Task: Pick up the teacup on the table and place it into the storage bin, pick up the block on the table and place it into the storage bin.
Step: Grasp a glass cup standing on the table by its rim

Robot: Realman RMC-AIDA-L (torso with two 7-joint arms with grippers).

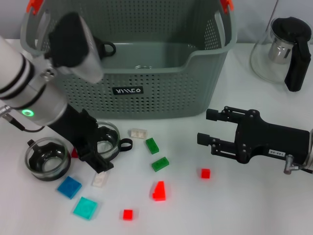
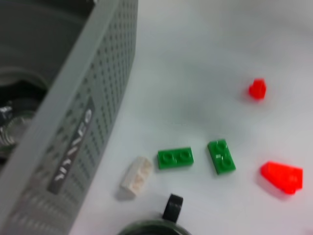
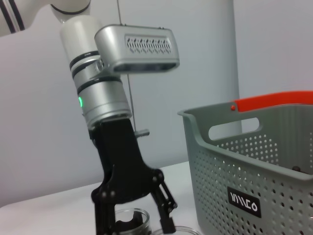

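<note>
Two teacups on the desk at lower left: one teacup straddled by the spread left claw and not yet lifted, a second teacup just beside it. Seemingly some glassware already inside the storage bin at top centre, with blocks like the green block all waiting below. Tight room between the bin's front wall and the second cup, open desk at lower right, with the right claw spread and idle.

In front of the storage bin, small blocks scatter the table, two glass cups and the left gripper crowd its left front, and bare table lies right of the blocks.
</note>
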